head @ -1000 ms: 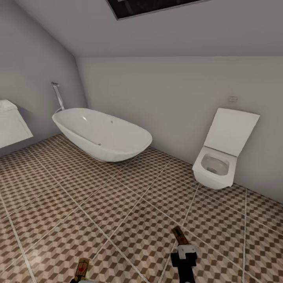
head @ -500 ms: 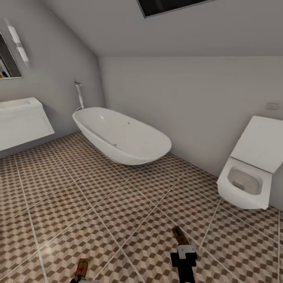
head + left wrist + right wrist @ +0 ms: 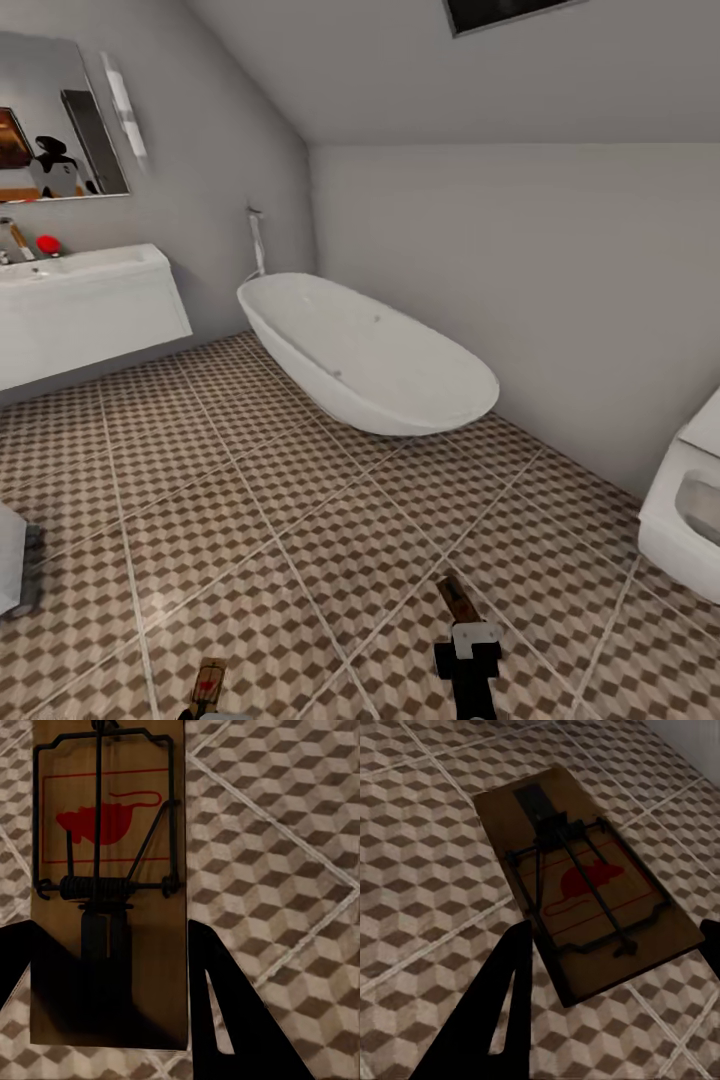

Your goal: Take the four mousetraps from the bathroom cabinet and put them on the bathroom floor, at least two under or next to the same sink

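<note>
My left gripper (image 3: 205,705) sits at the bottom edge of the head view, shut on a brown wooden mousetrap (image 3: 208,684). In the left wrist view that mousetrap (image 3: 109,862) lies between the dark fingers (image 3: 232,1020), red mouse mark up, above the cube-patterned bathroom floor (image 3: 285,832). My right gripper (image 3: 467,650) is shut on a second mousetrap (image 3: 455,598) that sticks out forward. The right wrist view shows this mousetrap (image 3: 577,892) held low over the tiles. The white bathroom sink (image 3: 80,268) on its vanity (image 3: 95,320) stands against the left wall.
A white oval bathtub (image 3: 365,355) lies along the far wall corner. A white toilet (image 3: 685,515) juts in at the right edge. A mirror (image 3: 55,120) hangs above the sink. A pale object (image 3: 10,560) pokes in at the left edge. Open bathroom floor (image 3: 300,500) lies ahead.
The camera has swung left: bathtub and toilet slid right in the picture, and the sink and mirror came into view. Both grippers keep their mousetraps in the same pose.
</note>
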`<state>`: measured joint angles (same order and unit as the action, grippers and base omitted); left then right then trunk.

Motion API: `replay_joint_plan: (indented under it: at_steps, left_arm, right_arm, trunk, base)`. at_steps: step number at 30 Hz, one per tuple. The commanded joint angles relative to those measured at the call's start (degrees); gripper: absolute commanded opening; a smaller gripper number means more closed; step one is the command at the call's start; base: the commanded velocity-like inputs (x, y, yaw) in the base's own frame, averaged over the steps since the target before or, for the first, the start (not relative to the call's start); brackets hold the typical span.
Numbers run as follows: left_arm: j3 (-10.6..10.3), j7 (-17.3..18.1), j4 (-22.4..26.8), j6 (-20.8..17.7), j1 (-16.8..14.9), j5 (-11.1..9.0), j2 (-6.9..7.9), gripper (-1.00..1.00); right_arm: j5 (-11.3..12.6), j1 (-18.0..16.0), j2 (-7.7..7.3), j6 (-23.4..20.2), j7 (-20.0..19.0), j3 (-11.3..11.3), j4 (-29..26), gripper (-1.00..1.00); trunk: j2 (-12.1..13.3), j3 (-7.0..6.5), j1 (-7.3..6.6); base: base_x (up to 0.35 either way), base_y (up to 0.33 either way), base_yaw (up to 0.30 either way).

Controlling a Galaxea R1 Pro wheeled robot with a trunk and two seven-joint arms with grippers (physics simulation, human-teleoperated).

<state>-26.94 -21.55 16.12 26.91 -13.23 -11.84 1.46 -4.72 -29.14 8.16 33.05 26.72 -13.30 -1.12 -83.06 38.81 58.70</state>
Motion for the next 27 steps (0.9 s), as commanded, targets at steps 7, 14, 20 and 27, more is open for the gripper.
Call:
replay_joint_plan:
  at_steps: [7, 14, 20, 27]
  left_arm:
    - [-0.5, -0.3, 0.0, 0.1, 0.0, -0.3, 0.04, -1.0]
    - [-0.5, -0.3, 0.0, 0.1, 0.0, -0.3, 0.04, -1.0]
    - [-0.5, -0.3, 0.0, 0.1, 0.0, -0.3, 0.04, -1.0]
    - [-0.5, -0.3, 0.0, 0.0, 0.0, -0.3, 0.04, -1.0]
  right_arm:
    - [-0.4, 0.0, 0.01, 0.0, 0.4, -0.1, 0.1, -1.0]
    - [-0.4, 0.0, 0.01, 0.0, 0.4, -0.1, 0.1, -1.0]
    - [-0.4, 0.0, 0.01, 0.0, 0.4, -0.1, 0.1, -1.0]
    - [-0.4, 0.0, 0.02, 0.0, 0.4, -0.1, 0.1, -1.0]
  trunk:
    - [0.0, 0.05, 0.03]
    - [0.0, 0.05, 0.03]
    - [0.0, 0.05, 0.03]
    - [0.0, 0.05, 0.03]
  base:
    - [0.26, 0.165, 0.256]
    - [0.267, 0.165, 0.256]
    - [0.268, 0.165, 0.256]
    - [0.291, 0.143, 0.256]
